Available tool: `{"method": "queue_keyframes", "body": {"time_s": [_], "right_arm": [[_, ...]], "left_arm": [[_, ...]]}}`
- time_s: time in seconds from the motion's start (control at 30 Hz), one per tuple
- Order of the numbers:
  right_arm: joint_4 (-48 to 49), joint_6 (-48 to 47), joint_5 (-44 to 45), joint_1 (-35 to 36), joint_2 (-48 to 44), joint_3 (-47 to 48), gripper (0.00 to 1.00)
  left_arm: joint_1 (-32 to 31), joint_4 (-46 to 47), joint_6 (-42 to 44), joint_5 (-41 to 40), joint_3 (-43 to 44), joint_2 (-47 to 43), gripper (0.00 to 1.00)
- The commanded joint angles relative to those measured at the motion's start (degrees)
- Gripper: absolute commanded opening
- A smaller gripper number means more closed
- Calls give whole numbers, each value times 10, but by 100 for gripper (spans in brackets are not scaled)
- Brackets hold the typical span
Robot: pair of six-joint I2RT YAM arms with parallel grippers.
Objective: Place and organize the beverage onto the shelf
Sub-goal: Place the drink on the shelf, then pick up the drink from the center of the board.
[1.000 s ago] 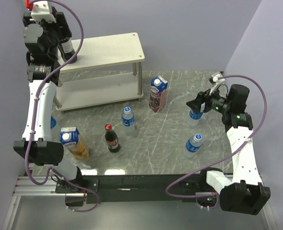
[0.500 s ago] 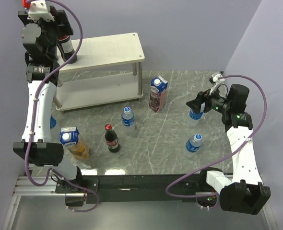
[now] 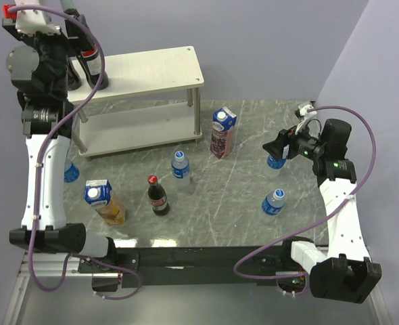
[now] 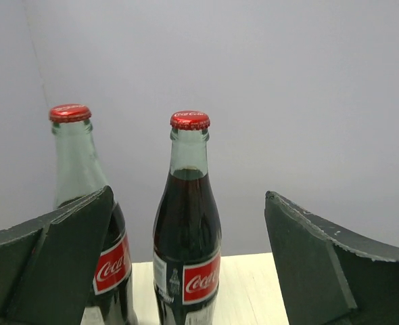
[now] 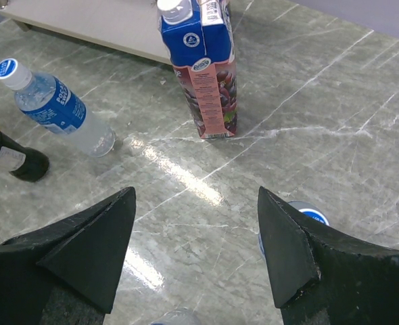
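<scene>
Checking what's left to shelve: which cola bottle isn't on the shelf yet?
The cola bottle standing on the table beside the yellow carton; the other two bottles stand on the shelf.

Three cola bottles [image 3: 158,196], four small water bottles [image 3: 180,166], two juice cartons, one yellow [image 3: 105,202] and one purple [image 3: 222,132], one shelf [image 3: 152,68].

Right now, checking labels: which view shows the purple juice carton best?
Right wrist: the purple carton stands close, label facing the lens. Top view shows it small, from above; left wrist misses it.
</scene>
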Motion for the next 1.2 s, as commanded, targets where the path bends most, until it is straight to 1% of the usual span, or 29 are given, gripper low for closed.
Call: {"method": "queue_keyframes", "body": {"time_s": [0.0, 0.33, 0.43, 0.47, 0.53, 0.57, 0.6, 0.63, 0.7, 0.73, 0.83, 0.87, 0.9, 0.93, 0.97, 1.0, 1.03, 1.07, 1.1, 1.17], "right_arm": [[8, -7, -11, 0, -1, 0, 79], [-2, -21, -16, 0, -4, 3, 79], [-6, -31, -26, -1, -6, 5, 79], [-9, -33, -31, 0, -7, 5, 80], [-20, -56, -56, 0, -8, 5, 81], [-24, -63, -63, 1, -11, 5, 81], [-26, -75, -67, 0, -13, 5, 82], [-25, -79, -74, 1, -16, 3, 82], [-31, -100, -86, 1, -27, 2, 82], [-39, -107, -93, 2, -30, 4, 83], [-63, -157, -121, 11, -45, 14, 84], [-79, -170, -137, 22, -51, 18, 84], [-94, -213, -148, 31, -51, 24, 84], [-133, -240, -163, 40, -52, 36, 84], [-159, -269, -173, 54, -51, 44, 86], [-192, -353, -186, 85, -48, 54, 86], [-228, -390, -185, 114, -44, 76, 87], [-270, -410, -177, 142, -31, 86, 87], [-278, -418, -156, 203, -27, 95, 87], [-283, -418, -145, 257, -9, 115, 87]], "left_arm": [[1, 36, -18, 15, -33, -41, 99], [1, 30, -60, 39, -105, -131, 99], [1, 27, -82, 55, -153, -182, 100], [1, 27, -90, 60, -182, -211, 99], [1, 10, -111, 84, -227, -240, 100], [1, 4, -119, 96, -242, -270, 99], [1, -3, -125, 129, -258, -284, 99], [1, -9, -133, 146, -286, -298, 99], [1, -33, -145, 176, -317, -338, 100], [1, -42, -152, 219, -348, -349, 99], [1, -74, -143, 282, -405, -401, 99], [1, -76, -134, 324, -451, -431, 100], [1, -82, -124, 340, -472, -446, 99], [1, -81, -122, 343, -518, -463, 99], [1, -76, -123, 355, -542, -497, 100], [1, -60, -124, 358, -565, -514, 99], [1, -55, -127, 360, -602, -530, 99], [1, -55, -125, 365, -615, -555, 99], [1, -55, -123, 365, -626, -566, 99], [1, -52, -115, 364, -656, -595, 100]]}}
